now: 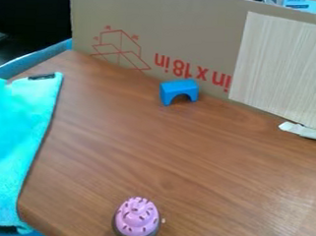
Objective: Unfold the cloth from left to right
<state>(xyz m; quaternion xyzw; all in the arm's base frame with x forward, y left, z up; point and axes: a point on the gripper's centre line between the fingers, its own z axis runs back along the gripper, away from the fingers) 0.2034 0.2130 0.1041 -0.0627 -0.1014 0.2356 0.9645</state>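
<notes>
A turquoise cloth [15, 143] lies along the left edge of the table, running from the upper left down to the lower left corner and cut off by the view's left side. Its right edge runs nearly straight over the wood. A dark patch sits at its top corner and another at its bottom corner. Whether it is folded cannot be told from here.
A wooden table [204, 166] carries a blue arch block [179, 92] toward the back and a toy cupcake with pink top [137, 218] near the front. A cardboard panel [191, 23] with a pale board [281, 71] stands along the back edge.
</notes>
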